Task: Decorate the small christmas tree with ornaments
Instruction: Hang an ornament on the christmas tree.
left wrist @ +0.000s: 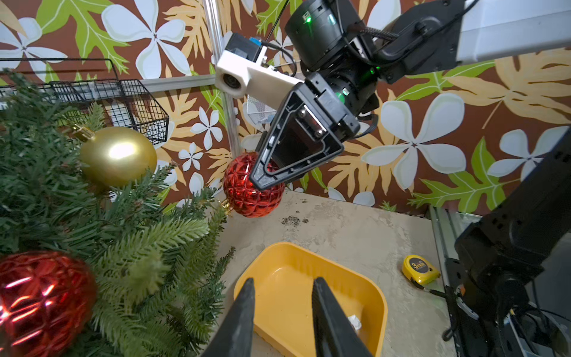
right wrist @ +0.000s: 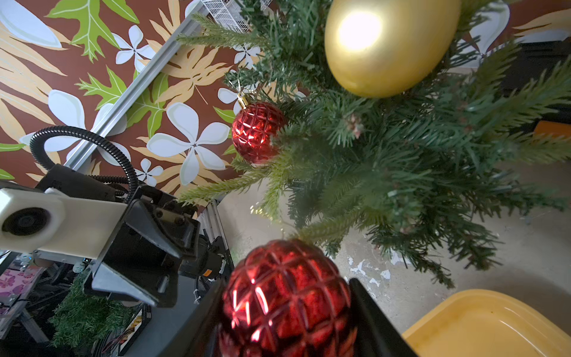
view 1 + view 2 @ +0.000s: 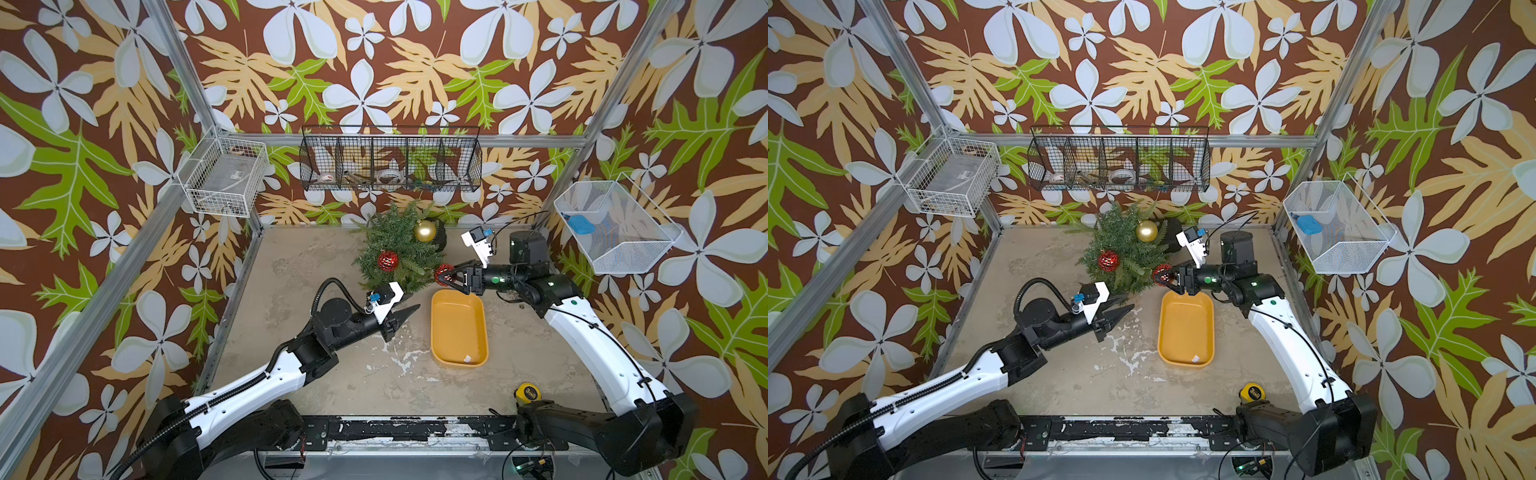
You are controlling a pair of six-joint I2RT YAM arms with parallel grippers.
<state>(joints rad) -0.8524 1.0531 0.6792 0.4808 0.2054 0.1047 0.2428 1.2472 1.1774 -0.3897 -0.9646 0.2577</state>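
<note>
The tree (image 3: 395, 245) sits far middle on the tabletop (image 3: 332, 374), gold ball (image 3: 425, 231) on its far right, red ball (image 3: 387, 261) near left. A tray (image 3: 459, 328) lies just near of it — a tape measure (image 3: 527, 392) well off, near right. The right arm (image 3: 590, 332) reaches in level, right tool (image 3: 444, 277) clamped on a second red ball (image 2: 287, 293) at the tree's near-right branches. The left tool (image 1: 282, 282) points treeward — narrowly parted, empty.

Overhead stereo pair, close wrist views sharing tree (image 1: 139, 241)
</note>
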